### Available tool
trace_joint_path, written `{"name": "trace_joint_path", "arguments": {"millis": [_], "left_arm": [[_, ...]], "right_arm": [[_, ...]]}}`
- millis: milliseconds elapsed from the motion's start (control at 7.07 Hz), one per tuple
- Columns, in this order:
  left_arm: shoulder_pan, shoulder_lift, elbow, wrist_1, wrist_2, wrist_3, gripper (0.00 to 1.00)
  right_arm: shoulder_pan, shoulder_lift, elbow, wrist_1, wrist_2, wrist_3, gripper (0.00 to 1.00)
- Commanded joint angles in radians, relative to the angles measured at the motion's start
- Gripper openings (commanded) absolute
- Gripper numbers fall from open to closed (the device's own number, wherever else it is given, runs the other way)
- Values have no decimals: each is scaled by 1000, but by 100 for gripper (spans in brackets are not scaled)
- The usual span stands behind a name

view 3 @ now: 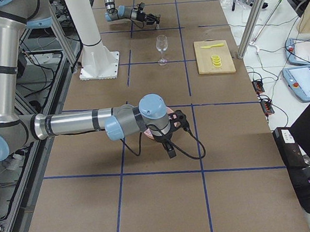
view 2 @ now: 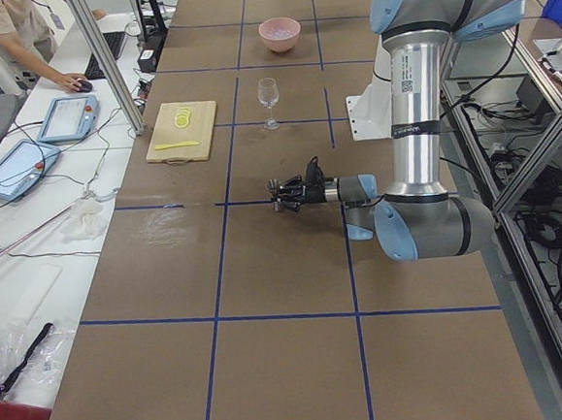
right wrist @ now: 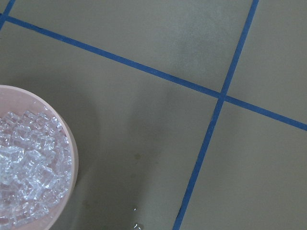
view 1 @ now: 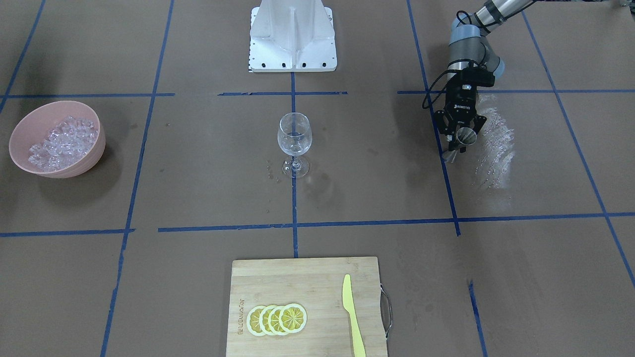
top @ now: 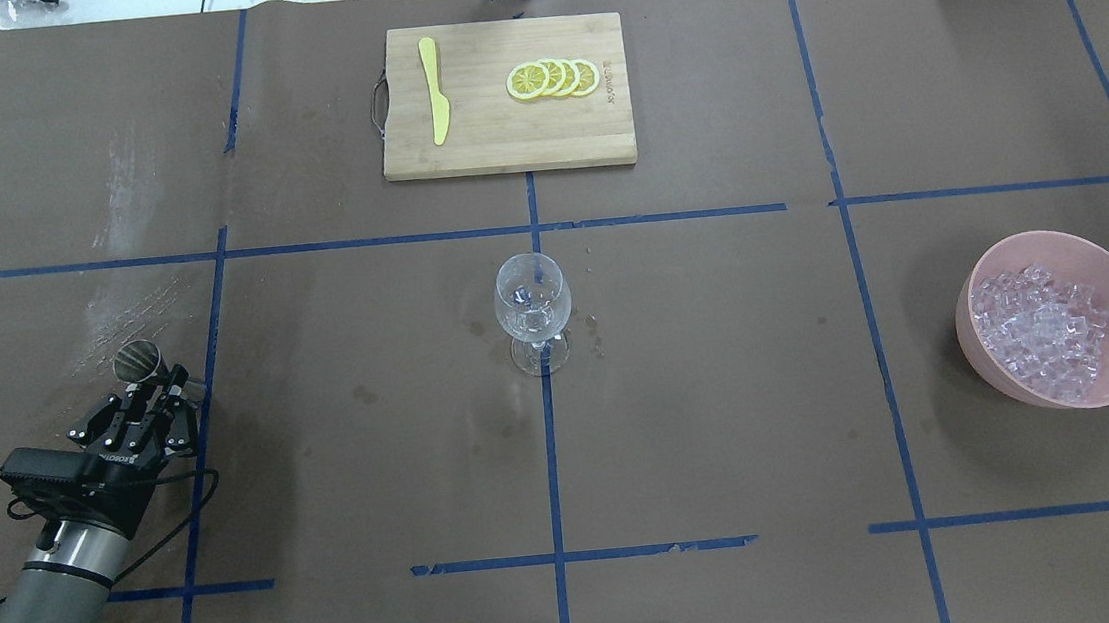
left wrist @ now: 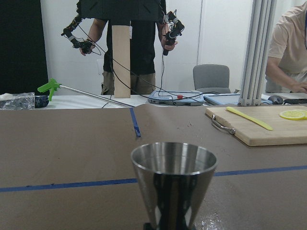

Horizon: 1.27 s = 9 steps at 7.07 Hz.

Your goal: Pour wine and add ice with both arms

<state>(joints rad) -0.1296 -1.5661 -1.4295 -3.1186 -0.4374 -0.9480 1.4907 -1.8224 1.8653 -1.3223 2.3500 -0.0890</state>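
At the robot's left end of the worktop, the left tool is opening to let go of the waist of a steel measuring cup, its fingers parting at the narrow middle. The cup stands upright with its mouth level, well apart from the wine glass standing at the centre. The wine itself I cannot make out. The wrist view shows only the cup's rim and outer wall, and the glints in the glass bowl are too faint to read as liquid. Judging by this, the step in hand is letting go of the cup, set down on the table. To do it well, the fingers should part evenly and unhurried. They should come clear of the cup before the arm draws back, and the arm should move slowly so the cup stays upright. A knock to so thin a stem would topple the glass. The ice lies heaped in the pink bowl at the robot's right end. The right tool hangs well above the table beside that bowl, whose edge shows in a corner of the right wrist view. That tool is released, its fingers wide open.
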Motion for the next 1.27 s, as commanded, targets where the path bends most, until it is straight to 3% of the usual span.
{"name": "trace_joint_path", "arguments": {"millis": [0,142,283,708,991,1132], "left_arm": [[-1,0,3,0,0,1,41],[1,1,1,-2,0,5,60],[1,0,-5,-3,35,12,98],[-2,3,-70,-18,167,18,99],[-4,9,-121,-47,192,90,99],[-4,12,-156,-131,180,213,99]], "right_arm": [[0,0,1,0,0,0,100],[-1,0,2,0,0,0,100],[-1,0,5,0,0,0,100],[0,0,5,0,0,0,100],[0,0,5,0,0,0,100],[0,0,5,0,0,2,100]]}}
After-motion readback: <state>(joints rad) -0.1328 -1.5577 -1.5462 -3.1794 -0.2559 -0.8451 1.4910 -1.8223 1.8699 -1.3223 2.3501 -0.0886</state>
